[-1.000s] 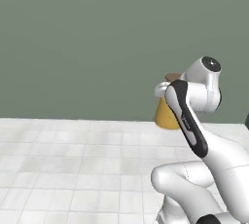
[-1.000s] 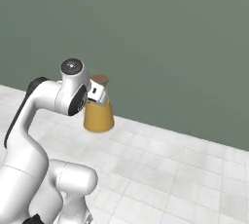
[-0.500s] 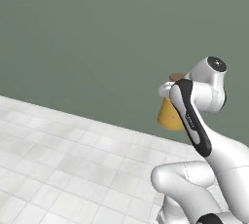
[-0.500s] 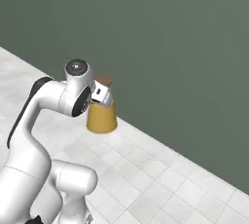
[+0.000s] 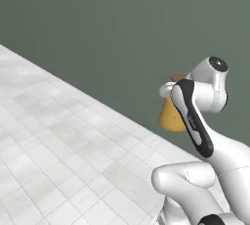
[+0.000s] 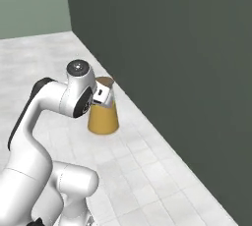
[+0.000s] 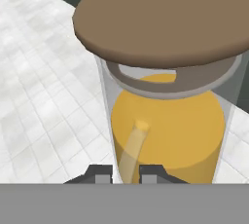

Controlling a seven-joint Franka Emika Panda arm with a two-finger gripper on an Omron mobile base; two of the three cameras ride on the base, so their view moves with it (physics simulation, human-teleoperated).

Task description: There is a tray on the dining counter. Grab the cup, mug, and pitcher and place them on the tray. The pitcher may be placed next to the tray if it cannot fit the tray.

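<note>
Pitcher aloft, carried in front of the arm, above white tiled floor and close to a dark green wall. Orange-yellow liquid fills the wide base; brown cork lid sits on top. In the left base view the pitcher is half hidden behind the forearm.

Gripper narrowed onto the pitcher, two dark tips pinching a slim vertical part of it low in the hand view, apparently the handle or neck, hard to tell which. Hold looks like a small pinch on a tall, liquid-loaded vessel.

Judgement: this is the carry leg, pitcher in transit toward the tray; neither tray nor desk is framed here.

How to do it well:
- Keep the pitcher upright; any roll of the wrist would slosh the liquid and load the thin grip.
- Swing slowly, no sharp stops, since the weight hangs below the pinch.
- Mind the wall at the far side while turning.
- On arrival, lower until the base is flat on the tray, or beside it if room is short, before releasing.
</note>
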